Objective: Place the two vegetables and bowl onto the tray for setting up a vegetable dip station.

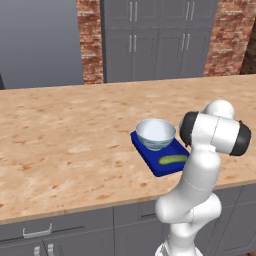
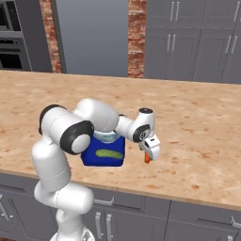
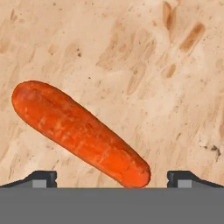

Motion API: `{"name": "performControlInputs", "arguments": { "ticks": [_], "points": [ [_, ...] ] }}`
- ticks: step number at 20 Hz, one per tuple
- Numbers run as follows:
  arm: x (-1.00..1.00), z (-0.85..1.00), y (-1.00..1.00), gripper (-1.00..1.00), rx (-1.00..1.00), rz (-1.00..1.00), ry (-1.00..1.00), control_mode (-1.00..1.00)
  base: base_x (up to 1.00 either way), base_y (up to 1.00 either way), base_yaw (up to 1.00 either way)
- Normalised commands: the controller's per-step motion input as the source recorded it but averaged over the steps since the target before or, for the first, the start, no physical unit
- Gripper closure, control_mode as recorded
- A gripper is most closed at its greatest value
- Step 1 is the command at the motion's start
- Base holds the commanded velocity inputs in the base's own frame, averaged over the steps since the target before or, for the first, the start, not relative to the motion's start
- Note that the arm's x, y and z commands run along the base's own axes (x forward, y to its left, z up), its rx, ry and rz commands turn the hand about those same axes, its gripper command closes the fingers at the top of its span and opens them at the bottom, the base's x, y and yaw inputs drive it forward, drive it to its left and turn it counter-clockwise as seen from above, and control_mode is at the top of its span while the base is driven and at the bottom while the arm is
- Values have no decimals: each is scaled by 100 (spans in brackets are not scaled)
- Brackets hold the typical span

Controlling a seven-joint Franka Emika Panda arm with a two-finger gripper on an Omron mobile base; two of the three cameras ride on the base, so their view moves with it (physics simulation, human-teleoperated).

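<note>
The deep-blue tray (image 1: 144, 150) lies near the counter's front edge. On it stand the pale bowl (image 1: 155, 134) at its far end and the green cucumber (image 1: 172, 160) at its near end. In the right base view my arm partly hides the bowl (image 2: 107, 137), while the tray (image 2: 94, 159) and cucumber (image 2: 107, 153) show below it. An orange carrot (image 3: 78, 131) lies on the bare counter to the right of the tray, also seen as a small orange tip (image 2: 147, 159). My gripper (image 2: 151, 150) hangs just above it, open, its fingertips (image 3: 41, 178) wide on either side of the carrot's end.
The wooden counter (image 1: 65, 140) stretches wide to the left and behind the tray. Grey cabinets (image 1: 155, 40) and brick wall stand beyond it. The counter's front edge (image 2: 179, 193) runs close to the tray and carrot.
</note>
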Motion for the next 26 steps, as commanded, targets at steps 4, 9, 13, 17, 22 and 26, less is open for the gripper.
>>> {"name": "performControlInputs", "arguments": {
  "ticks": [4,9,13,17,22,26],
  "points": [
    [1,-15,-15,-100,0,5,0,-100,0,0,0],
    [9,-14,-11,-100,0,5,0,-100,0,0,0],
    [13,-19,0,-100,0,6,1,-100,0,0,0],
    [13,-13,0,-100,2,7,0,-100,0,0,0],
    [10,-34,0,-100,6,9,2,-100,0,0,0],
    [9,-40,9,100,7,12,0,-100,0,0,0]
  ]
}}
